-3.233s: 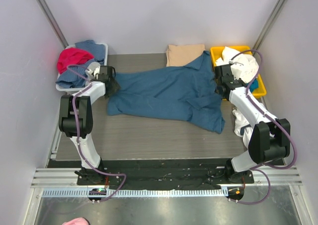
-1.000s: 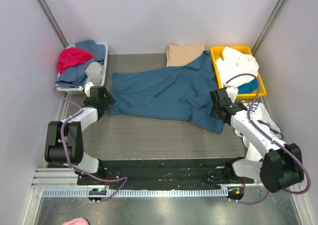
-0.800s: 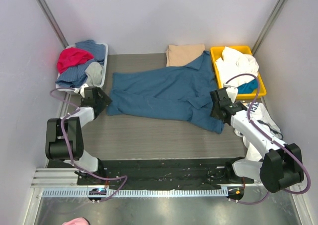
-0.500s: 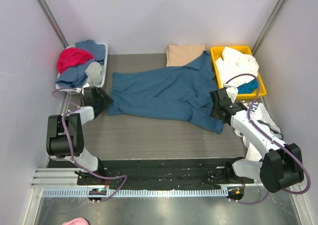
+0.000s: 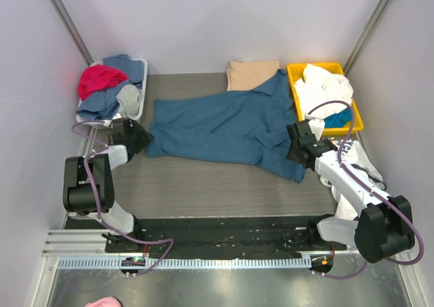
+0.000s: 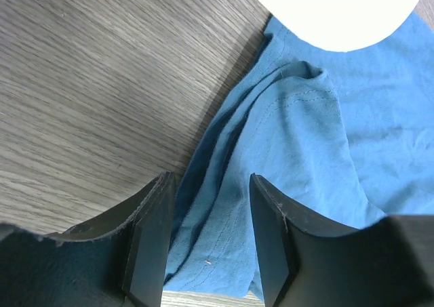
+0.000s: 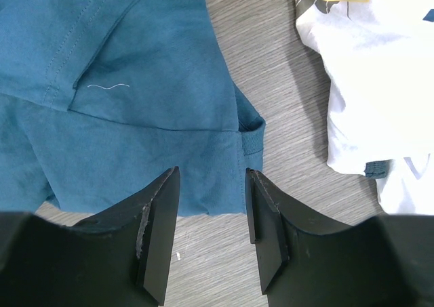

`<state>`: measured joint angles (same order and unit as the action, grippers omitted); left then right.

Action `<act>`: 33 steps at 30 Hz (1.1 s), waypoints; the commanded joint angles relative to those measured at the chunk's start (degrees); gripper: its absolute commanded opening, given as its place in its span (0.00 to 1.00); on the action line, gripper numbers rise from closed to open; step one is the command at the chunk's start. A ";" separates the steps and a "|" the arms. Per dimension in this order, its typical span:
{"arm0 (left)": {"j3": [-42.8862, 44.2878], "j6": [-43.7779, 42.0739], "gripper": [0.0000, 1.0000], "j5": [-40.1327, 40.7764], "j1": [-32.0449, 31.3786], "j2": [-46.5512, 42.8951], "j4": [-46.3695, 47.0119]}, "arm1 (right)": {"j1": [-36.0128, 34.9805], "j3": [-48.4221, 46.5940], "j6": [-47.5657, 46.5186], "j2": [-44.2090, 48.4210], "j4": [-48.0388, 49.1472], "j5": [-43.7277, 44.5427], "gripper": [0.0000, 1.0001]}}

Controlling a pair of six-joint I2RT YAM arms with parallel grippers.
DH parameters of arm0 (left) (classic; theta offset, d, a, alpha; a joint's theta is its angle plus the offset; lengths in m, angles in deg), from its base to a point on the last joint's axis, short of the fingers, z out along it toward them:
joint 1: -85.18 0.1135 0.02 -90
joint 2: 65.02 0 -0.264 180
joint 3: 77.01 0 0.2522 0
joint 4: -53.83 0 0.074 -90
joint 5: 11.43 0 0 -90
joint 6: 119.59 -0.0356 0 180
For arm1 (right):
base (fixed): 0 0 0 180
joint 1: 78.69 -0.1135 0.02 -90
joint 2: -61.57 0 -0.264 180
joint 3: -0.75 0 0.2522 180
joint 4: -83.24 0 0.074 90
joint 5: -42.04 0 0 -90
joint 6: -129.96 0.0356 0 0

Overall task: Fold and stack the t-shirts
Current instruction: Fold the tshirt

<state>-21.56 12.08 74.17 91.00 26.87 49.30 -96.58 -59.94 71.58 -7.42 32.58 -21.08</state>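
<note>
A large dark teal-blue t-shirt (image 5: 224, 127) lies spread and rumpled across the table. A folded tan-beige t-shirt (image 5: 252, 72) lies at the back, its front edge under the blue shirt. No orange shirt shows. My left gripper (image 5: 141, 139) is open over the blue shirt's left corner (image 6: 271, 158), with cloth between the jaws. My right gripper (image 5: 296, 144) is open just above the blue shirt's right lower edge (image 7: 135, 104), its jaws apart over the hem and bare table.
A grey-white bin (image 5: 139, 97) at back left holds red, blue and grey clothes. A yellow bin (image 5: 296, 70) at back right holds white and blue garments. A white printed garment (image 7: 380, 70) lies on the table right of the blue shirt. Walls close in on three sides.
Both arms have come down from partway along the shirt's sides to its lower corners. In the last second the left gripper edged slightly left; the right arm held still.
</note>
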 commanded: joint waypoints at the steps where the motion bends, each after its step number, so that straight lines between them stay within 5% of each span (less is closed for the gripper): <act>1: 1.64 0.43 0.51 -1.40 0.68 -0.75 2.28 | 0.05 0.18 -0.50 -0.18 0.87 0.29 0.50; 16: 2.17 0.87 0.32 -2.10 0.77 -1.19 1.75 | 0.14 0.36 -0.33 -0.35 0.96 0.99 0.50; 23: 2.17 1.22 0.00 -2.54 0.85 -1.19 1.31 | 0.22 0.09 0.90 -0.27 -0.27 3.71 0.51; 33: 2.43 1.04 0.00 2.90 2.08 -4.09 -3.69 | 4.18 1.14 0.91 -1.06 0.42 -0.67 0.56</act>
<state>-21.23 13.45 73.82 91.64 26.39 47.49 -94.02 -59.68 72.02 -7.97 31.57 -19.77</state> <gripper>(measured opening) 0.014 0.555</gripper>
